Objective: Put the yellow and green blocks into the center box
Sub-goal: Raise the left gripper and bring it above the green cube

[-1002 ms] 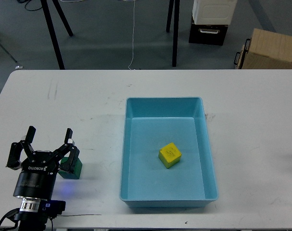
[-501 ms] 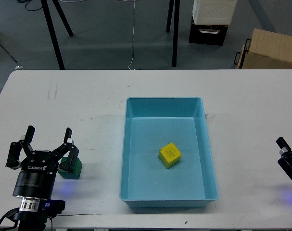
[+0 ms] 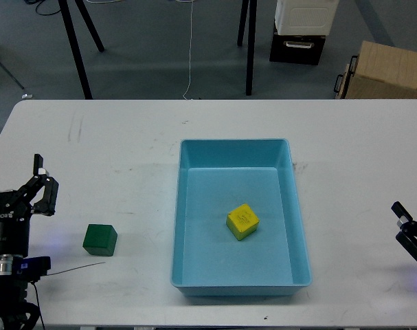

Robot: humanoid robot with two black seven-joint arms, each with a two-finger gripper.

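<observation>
A yellow block lies inside the blue box at the middle of the white table, a little right of the box's centre. A green block sits on the table left of the box. My left gripper is at the left edge, open and empty, a short way left of and above the green block and not touching it. One of its fingers shows clearly; the other is partly cut off. My right gripper shows only partly at the right edge, well away from the box.
The table's front edge runs just below the box. Beyond the far edge are black tripod legs, a black and white case and a wooden cabinet on the floor.
My left gripper has drawn back to the left, off the green block, which now stands uncovered. My right gripper has come into view at the right edge.
</observation>
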